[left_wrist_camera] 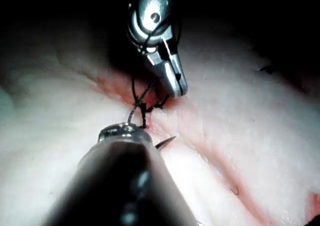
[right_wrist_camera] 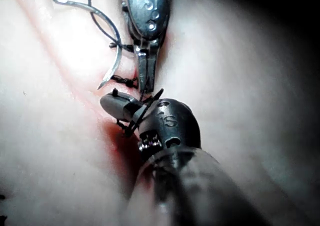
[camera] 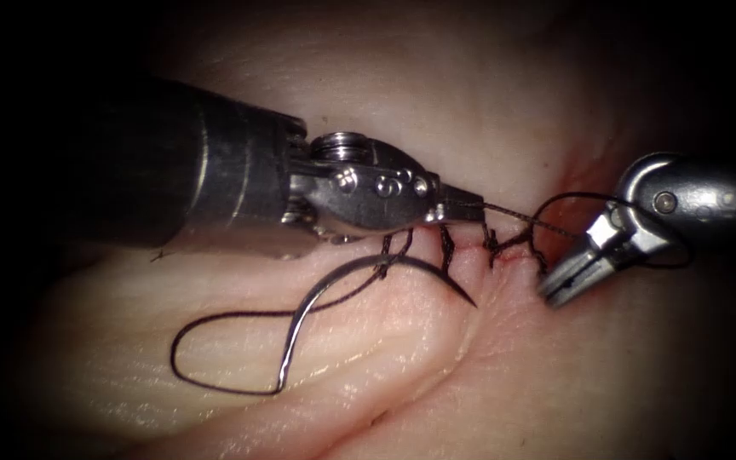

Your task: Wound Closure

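Lying free on the tissue (camera: pixel 215 341) in the endoscope view, the needle (camera: pixel 359 277) is below the cut, unheld; left tool (camera: pixel 462 209) pinches the thread (camera: pixel 513 217), right tool (camera: pixel 568 281) pressed together, thread wound round it. Left wrist view: right tool (left_wrist_camera: pixel 175 83) above the red fluid (left_wrist_camera: pixel 112 85). Right wrist view: needle (right_wrist_camera: pixel 112 50) beside the left tool (right_wrist_camera: pixel 143 80).

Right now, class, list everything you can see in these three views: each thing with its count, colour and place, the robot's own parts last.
tissue: one piece, pale pink, lying under everything.
cut: one, reddish, running between the two tools, crossed by dark stitches.
red fluid: one patch, along the cut by the right tool.
needle: one, curved, silver, lying free on the tissue below the left tool, held by neither.
thread: one strand, dark, looping from the needle's tail, on to the stitches and looped around the right tool.
left tool: one, silver, jaws shut on the thread.
right tool: one, silver, right of the stitches.
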You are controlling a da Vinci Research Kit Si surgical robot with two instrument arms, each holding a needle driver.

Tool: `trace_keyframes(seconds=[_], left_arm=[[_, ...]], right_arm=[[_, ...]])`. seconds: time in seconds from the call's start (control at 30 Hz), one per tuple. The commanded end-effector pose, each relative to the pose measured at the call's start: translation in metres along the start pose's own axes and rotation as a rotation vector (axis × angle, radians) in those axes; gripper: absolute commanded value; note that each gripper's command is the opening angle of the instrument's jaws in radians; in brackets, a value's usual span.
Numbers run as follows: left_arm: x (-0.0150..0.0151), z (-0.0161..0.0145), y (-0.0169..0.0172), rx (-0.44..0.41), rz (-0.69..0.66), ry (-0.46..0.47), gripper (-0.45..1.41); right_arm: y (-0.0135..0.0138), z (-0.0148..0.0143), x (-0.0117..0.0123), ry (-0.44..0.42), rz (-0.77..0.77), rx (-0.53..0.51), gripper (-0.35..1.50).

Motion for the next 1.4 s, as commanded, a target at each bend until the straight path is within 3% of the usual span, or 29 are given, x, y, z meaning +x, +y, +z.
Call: trace_keyframes(seconds=[0.03,0.37,0.8,1.0,1.23,1.4], left_arm=[[0.0003,0.0005,0.0003,-0.001,0.002,0.001,-0.45],[0.0029,-0.0013,0.0094,-0.021,0.009,-0.047,-0.45],[0.0062,-0.0065,0.0211,-0.113,0.083,-0.157,-0.45],[0.0076,-0.0086,0.0253,-0.177,0.136,-0.136,-0.45],[0.0084,-0.0111,0.0303,-0.328,0.217,-0.092,-0.45],[0.0077,-0.0120,0.0365,-0.552,0.373,0.013,-0.45]], right_arm=[[0.0010,-0.0002,-0.0003,0.015,0.001,-0.008,-0.35],[0.0025,-0.0032,-0.0034,0.166,0.059,-0.070,-0.35],[0.0040,-0.0046,-0.0064,0.238,0.133,-0.111,-0.35],[0.0046,-0.0040,-0.0072,0.245,0.156,-0.125,-0.35],[0.0047,-0.0034,-0.0081,0.228,0.177,-0.133,-0.35],[0.0048,-0.0036,-0.0088,0.214,0.197,-0.155,-0.35]])
